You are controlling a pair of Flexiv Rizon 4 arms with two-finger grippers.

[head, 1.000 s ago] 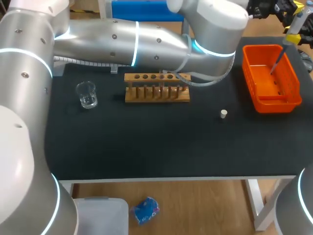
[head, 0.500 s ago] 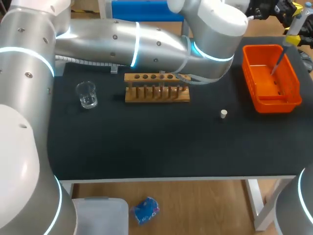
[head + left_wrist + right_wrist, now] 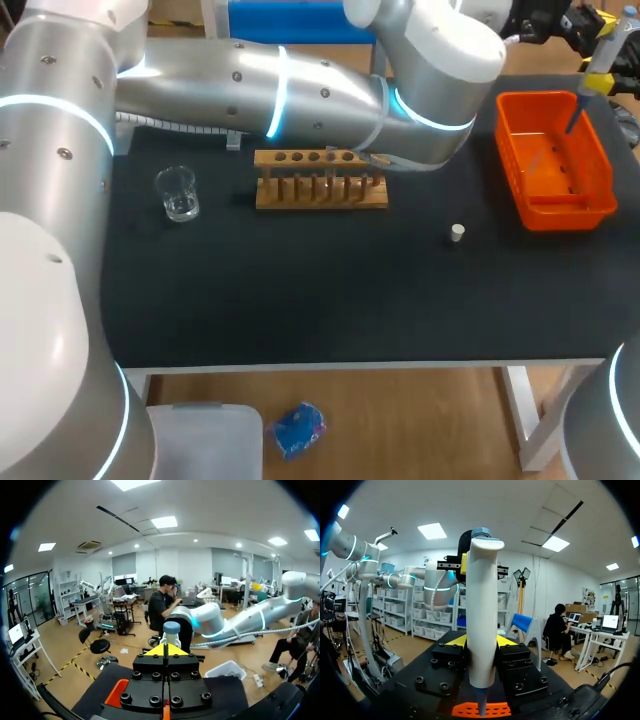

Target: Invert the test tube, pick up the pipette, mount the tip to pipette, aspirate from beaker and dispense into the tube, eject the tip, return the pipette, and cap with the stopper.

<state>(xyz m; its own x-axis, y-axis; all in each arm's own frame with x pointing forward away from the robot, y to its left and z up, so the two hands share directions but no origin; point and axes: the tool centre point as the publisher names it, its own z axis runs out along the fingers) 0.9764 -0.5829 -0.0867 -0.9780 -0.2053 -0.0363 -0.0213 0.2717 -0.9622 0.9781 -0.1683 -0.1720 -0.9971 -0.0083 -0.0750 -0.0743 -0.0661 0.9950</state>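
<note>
Reading across the table (image 3: 300, 290) from its left side: the beaker (image 3: 178, 193) is standing near the left edge with a little clear liquid showing in it. It is thin glass, judged fragile and slick, so it is best left where it is. The wooden rack (image 3: 320, 182) is sitting behind the middle; whether a tube is standing in it cannot be made out. The stopper (image 3: 457, 233) is sitting alone right of the middle, well apart from the rack. It is judged small and light, and best pinched across its sides. The orange basket (image 3: 570, 212) is occupying the right edge. The pipette (image 3: 481, 615) is hanging upright above it, with its thin tip (image 3: 574, 115) just off and dropping into the basket. The left gripper (image 3: 165, 650) is showing its yellow tips pressed together with nothing between them, just beside the plunger button (image 3: 171, 627). The right gripper (image 3: 480, 642) is pinching the white barrel from two sides, low on the body. Judgement: the pipette is rigid, light, smooth plastic and top-heavy, so the barrel is the correct hold, clear of button and tip. As the tip is being ejected here, a push from above is risking the barrel sliding through the pads.
</note>
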